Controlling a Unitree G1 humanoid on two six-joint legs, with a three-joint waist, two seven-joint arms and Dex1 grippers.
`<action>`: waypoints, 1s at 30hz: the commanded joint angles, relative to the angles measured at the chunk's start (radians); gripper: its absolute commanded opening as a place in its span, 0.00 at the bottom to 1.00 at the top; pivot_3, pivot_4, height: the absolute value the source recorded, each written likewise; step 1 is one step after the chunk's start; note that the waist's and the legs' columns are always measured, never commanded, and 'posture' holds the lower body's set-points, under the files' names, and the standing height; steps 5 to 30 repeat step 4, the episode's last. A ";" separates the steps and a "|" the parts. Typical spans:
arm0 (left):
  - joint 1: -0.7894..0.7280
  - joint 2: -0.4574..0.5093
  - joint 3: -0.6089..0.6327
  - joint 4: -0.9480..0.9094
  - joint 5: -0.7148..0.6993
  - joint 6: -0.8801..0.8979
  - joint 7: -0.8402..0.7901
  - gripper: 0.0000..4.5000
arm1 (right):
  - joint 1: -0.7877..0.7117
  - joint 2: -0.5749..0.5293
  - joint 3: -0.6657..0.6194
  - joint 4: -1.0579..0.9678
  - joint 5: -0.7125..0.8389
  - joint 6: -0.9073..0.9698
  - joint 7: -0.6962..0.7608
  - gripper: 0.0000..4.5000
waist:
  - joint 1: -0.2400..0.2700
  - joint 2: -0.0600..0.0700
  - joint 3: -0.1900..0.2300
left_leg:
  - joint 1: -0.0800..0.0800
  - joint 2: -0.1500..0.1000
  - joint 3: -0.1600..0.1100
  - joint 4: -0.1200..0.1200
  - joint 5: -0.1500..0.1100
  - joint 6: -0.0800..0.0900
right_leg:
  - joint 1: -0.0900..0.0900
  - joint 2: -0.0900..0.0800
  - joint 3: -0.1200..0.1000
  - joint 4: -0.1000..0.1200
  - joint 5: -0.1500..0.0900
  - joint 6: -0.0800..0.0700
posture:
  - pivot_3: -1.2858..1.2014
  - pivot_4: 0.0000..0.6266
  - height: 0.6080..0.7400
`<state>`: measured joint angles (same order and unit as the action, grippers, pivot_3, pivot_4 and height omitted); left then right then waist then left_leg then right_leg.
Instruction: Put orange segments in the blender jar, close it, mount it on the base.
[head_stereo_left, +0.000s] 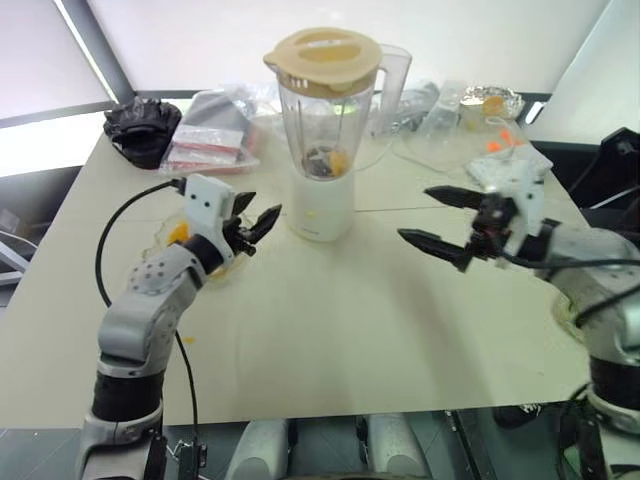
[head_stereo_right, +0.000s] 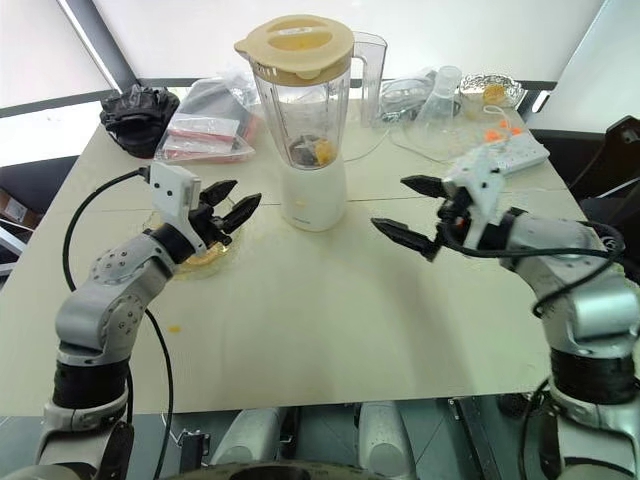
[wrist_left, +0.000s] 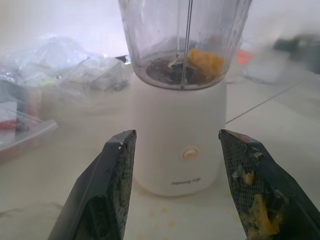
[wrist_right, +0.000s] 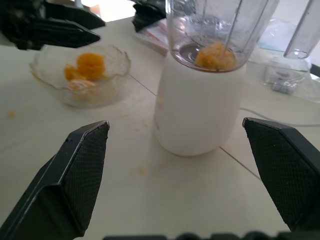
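1. One blender jar (head_stereo_left: 322, 115), one base (head_stereo_left: 322, 205), one cream lid (head_stereo_left: 324, 60) and one small glass bowl (wrist_right: 80, 75) are seen on the desk (head_stereo_left: 330, 320); two claws are counted.
2. The blender jar is stood upright on the base near the desk's middle, its long axis vertical, its handle turned to the far right side, and it is closed by the lid.
3. One clump of orange segments (wrist_right: 216, 55) is held in the jar's bottom beside the dark blade hub; about three more segments are kept in the bowl, left of the base.
4. The left claw (head_stereo_left: 255, 228) is held partly open and empty above the bowl, with pulp stuck on one finger (wrist_left: 257, 210).
5. The right claw (head_stereo_left: 438, 218) is spread wide and empty, right of the base.
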<state>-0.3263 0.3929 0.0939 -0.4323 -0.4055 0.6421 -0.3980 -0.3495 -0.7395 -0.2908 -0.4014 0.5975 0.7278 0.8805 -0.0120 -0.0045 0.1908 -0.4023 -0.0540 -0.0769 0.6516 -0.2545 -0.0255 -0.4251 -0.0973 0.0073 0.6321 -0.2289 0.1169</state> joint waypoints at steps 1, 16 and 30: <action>0.015 0.012 0.032 -0.074 -0.018 0.014 0.019 0.61 | 0.018 -0.028 -0.083 -0.029 0.077 0.018 0.000 0.99 | 0.002 0.000 0.000 | 0.001 0.000 0.000 0.000 0.000 0.000 | 0.001 0.000 0.000 0.000 0.000 0.000 | 0.52 0.24 1.00; 0.038 0.016 0.047 -0.108 -0.026 0.028 0.031 0.61 | 0.058 -0.054 -0.115 -0.025 0.108 0.025 0.017 0.99 | 0.002 0.000 0.000 | 0.000 0.000 0.000 0.000 0.000 0.000 | 0.001 0.000 0.000 -0.001 0.000 0.000 | 0.52 0.24 1.00; 0.038 0.016 0.047 -0.108 -0.026 0.028 0.031 0.61 | 0.058 -0.054 -0.115 -0.025 0.108 0.025 0.017 0.99 | 0.002 0.000 0.000 | 0.000 0.000 0.000 0.000 0.000 0.000 | 0.001 0.000 0.000 -0.001 0.000 0.000 | 0.52 0.24 1.00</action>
